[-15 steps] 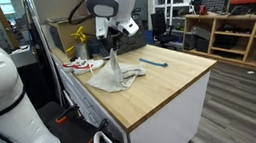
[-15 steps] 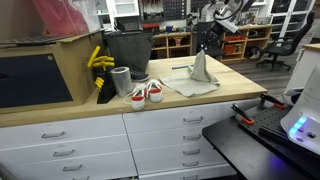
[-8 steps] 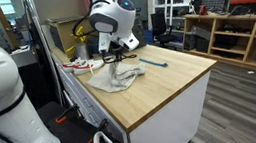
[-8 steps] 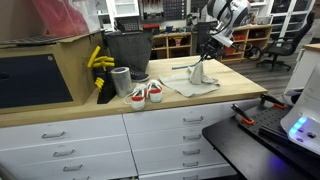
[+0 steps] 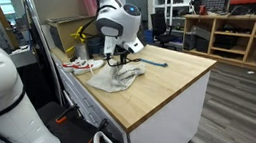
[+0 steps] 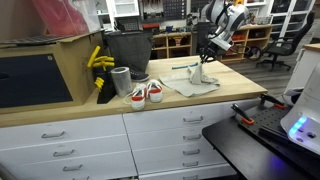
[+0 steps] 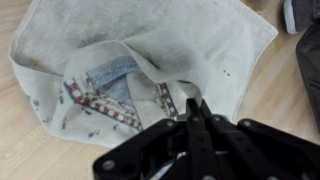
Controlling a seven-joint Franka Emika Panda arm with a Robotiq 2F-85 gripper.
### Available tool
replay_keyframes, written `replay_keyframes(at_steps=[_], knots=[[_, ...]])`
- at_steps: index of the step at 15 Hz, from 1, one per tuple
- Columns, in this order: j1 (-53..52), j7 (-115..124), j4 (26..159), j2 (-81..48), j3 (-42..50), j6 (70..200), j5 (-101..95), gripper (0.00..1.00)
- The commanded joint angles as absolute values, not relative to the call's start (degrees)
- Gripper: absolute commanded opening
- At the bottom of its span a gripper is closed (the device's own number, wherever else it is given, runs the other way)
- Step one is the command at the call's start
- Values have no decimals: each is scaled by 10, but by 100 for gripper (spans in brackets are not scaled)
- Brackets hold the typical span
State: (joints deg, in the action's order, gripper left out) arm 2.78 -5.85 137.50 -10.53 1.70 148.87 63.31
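The surface (image 6: 225,97) was a pale wooden top over white cabinets with two stacks of drawers (image 6: 185,135). It stood in a workshop-like room with a grey floor. Wooden shelving (image 5: 244,35) lined the far wall, and a dark office chair (image 5: 157,27) stood in front of it. In an exterior view a large brown box (image 6: 45,68) stood at one end of the surface.

On the surface lay one cloth (image 5: 119,76), two red-and-white shoes (image 6: 146,94) set side by side as a pair, one small blue object (image 5: 154,62) close to the cloth, one grey cup (image 6: 121,80) and one black bin (image 6: 127,50) behind the cup. A bunch of something yellow (image 6: 97,58) hung beside the bin; I could not tell what it was.

The cloth was off-white, rumpled and spread loosely near the middle of the surface, just beside the shoes. In the wrist view it showed a printed patch of blue with red-and-white edging, and a few small dark specks (image 7: 228,72) were scattered over the fabric. One fold rose into a low peak while the rest lay flat on the wood.

The hand (image 7: 193,108) had come down from above the cloth. Its fingers (image 7: 203,118) were pressed together, pinching that raised fold. In both exterior views the hand (image 6: 203,62) sat right at the top of the peak.
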Motion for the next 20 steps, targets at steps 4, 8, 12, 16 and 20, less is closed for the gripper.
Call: replay_keyframes(at_steps=[4, 8, 12, 16, 20], knots=[[35, -103, 1409, -68, 16, 1443, 630, 1], [35, -118, 1450, -11, 22, 1390, 600, 1], [39, -114, 1493, 57, 31, 1332, 549, 1], [54, -100, 1515, 129, 56, 1244, 464, 1], [76, -94, 1508, 173, 84, 1151, 387, 1]])
